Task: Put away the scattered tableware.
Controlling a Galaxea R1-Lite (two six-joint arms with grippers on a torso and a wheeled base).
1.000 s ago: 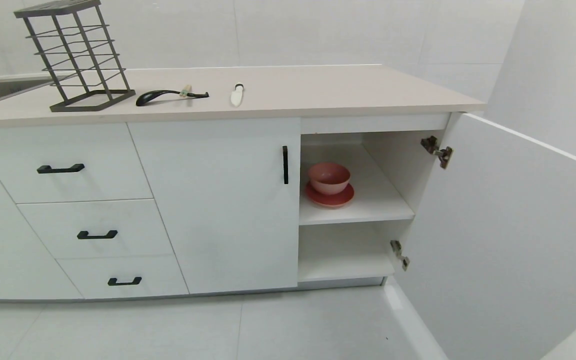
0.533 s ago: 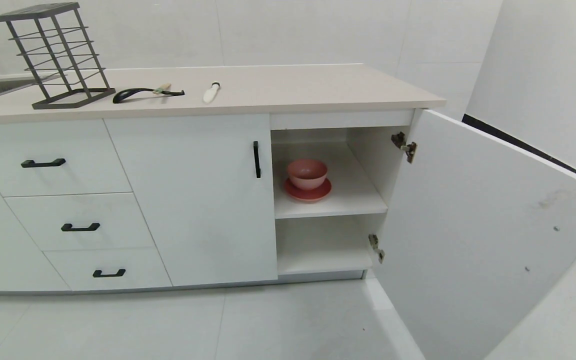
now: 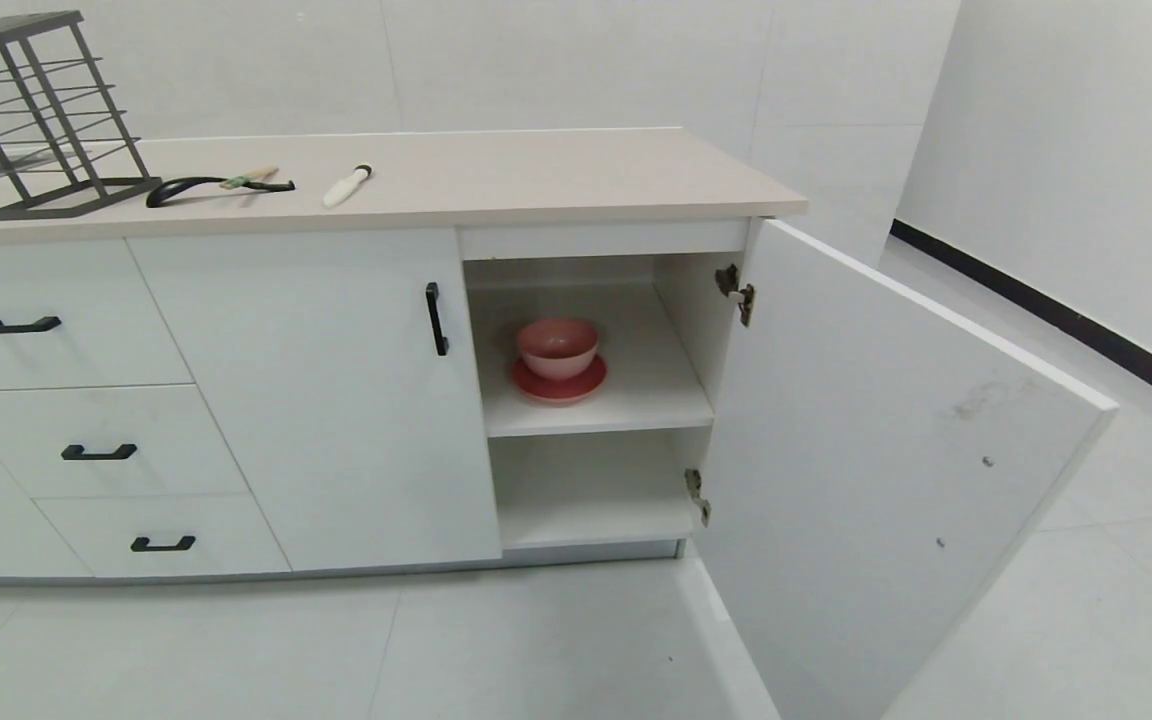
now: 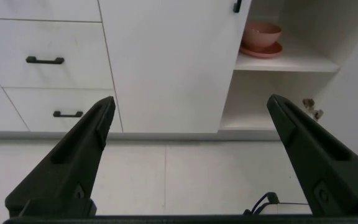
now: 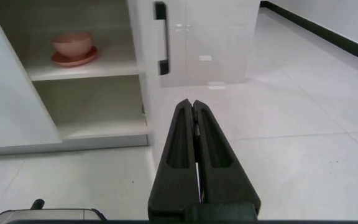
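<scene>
Head view shows a pink plastic bowl (image 3: pixel 557 346) stacked on a red round plate (image 3: pixel 558 385) on the open white cabinet's upper shelf (image 3: pixel 656 400). A black curved ladle (image 3: pixel 186 187) and a white-handled knife (image 3: pixel 346 187) lie loose on the beige countertop (image 3: pixel 536 170). The left gripper (image 4: pixel 191 102) has its fingers spread wide and empty; the right gripper (image 5: pixel 193 102) has its fingers pressed together, holding nothing. An arm heading for the counter could strike the wide-swung white cabinet door (image 3: pixel 866 450), and the slim knife may slip from a shallow pinch. No writing is legible.

Kitchen, beige countertop (image 3: pixel 536 175), white drawers (image 3: pixel 66 415), open cupboard (image 3: pixel 681 330) holding bowl (image 3: pixel 557 345) on plate (image 3: pixel 558 388)
</scene>
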